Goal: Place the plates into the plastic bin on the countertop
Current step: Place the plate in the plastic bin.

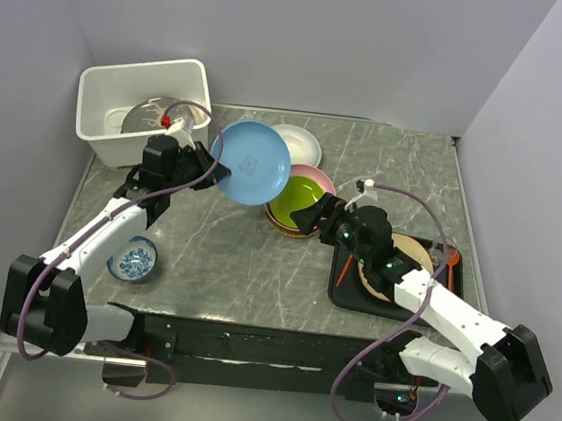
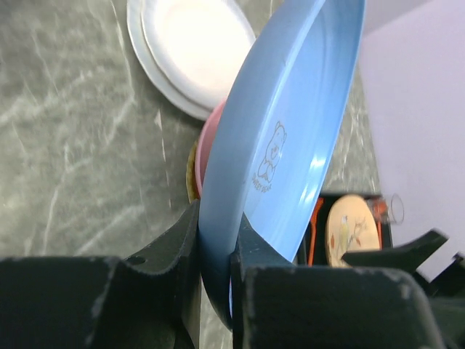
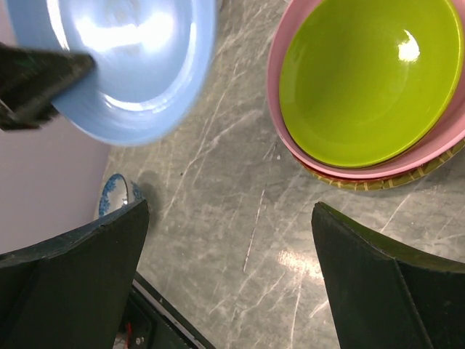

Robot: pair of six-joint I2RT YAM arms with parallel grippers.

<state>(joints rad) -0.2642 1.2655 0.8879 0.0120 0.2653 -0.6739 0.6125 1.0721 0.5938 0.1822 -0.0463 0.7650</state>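
Plastic bin [image 1: 116,150]: sat upper left.
Left gripper [image 1: 214,173]: pinched the light blue plate [image 1: 253,162] by its rim, tilted aloft, centre.
Handling: looked light, stiff, slippery; a rim hold suited it.
Right gripper [image 1: 310,219]: gaped wide beside the green plate [image 1: 299,200], right of centre.

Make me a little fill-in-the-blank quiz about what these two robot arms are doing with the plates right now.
1. The plate pinched at its rim by the left fingers is light ____.
2. The right fingers stand ____ and hold nothing.
3. The top plate of the stack on the countertop is ____.
4. The small patterned bowl sits nearest the ____ arm.
Missing words: blue; open; green; left.
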